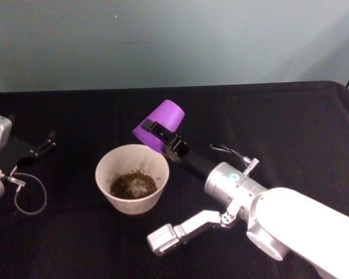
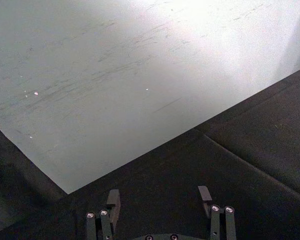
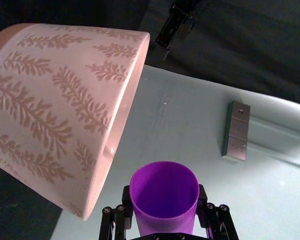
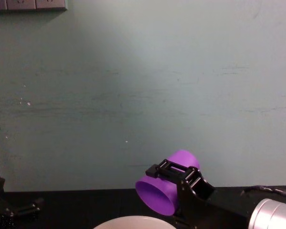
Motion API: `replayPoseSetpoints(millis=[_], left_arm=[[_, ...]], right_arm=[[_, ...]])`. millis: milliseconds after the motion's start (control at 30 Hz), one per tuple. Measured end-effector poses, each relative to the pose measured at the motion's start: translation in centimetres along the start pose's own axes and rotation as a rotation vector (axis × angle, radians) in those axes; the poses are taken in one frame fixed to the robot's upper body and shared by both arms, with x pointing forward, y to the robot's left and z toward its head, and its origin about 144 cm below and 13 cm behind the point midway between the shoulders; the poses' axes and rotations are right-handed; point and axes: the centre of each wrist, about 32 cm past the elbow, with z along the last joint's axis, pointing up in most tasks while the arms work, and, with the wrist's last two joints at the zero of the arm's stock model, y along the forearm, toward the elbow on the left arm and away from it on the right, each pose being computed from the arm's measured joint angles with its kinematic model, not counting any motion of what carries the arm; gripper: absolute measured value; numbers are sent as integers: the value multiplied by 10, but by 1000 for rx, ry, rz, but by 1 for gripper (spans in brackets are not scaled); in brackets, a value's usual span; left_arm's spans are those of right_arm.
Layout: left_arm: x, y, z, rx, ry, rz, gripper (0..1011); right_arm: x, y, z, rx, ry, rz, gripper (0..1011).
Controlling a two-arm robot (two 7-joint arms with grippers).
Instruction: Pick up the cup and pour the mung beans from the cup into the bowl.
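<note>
One smooth purple plastic cup (image 1: 164,118), empty and tipped mouth-down just above the bowl's far rim, is clamped in my right claw (image 1: 161,133). Tiny olive beans (image 1: 133,185) heap inside the round pale leaf-patterned bowl (image 1: 104,168) on the black cloth tabletop (image 1: 279,128). My left claw (image 2: 160,200) rests at the left, fingers apart.

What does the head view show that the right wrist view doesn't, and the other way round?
Head view's extra: the mung beans lying inside the bowl, seen from above. Right wrist view's extra: the leaf pattern on the bowl's outer wall. Shared by both: the purple cup, tipped next to the bowl and clamped in the right gripper.
</note>
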Motion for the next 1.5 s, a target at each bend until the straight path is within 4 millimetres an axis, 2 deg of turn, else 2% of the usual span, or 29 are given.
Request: replayPoseSetpoints(millis=[500,633,833,1000,1167,1233,1267,1367,1500], left_arm=[[0,0,0,0,0,0,1011],[0,0,0,0,0,0,1012],[0,0,0,0,0,0,1011],[0,0,0,0,0,0,1011],[0,0,0,0,0,0,1012],[0,0,0,0,0,0,1011],[0,0,0,0,0,0,1012],[0,0,0,0,0,0,1011],[0,0,0,0,0,0,1011]], right_arm=[[-7,0,1,3,-157,-40,735],[-8,0,1,1,-130,-40,735],[-5,-1,-4,-17,14,-37,735],[1,-5,-15,-51,252,-37,735],[11,-12,-34,-91,637,-14,734],[16,-17,-48,-105,906,15,735],[16,-17,-48,-105,906,15,735],[16,-23,-66,-103,1217,49,735],[7,-29,-78,-88,1415,61,735]])
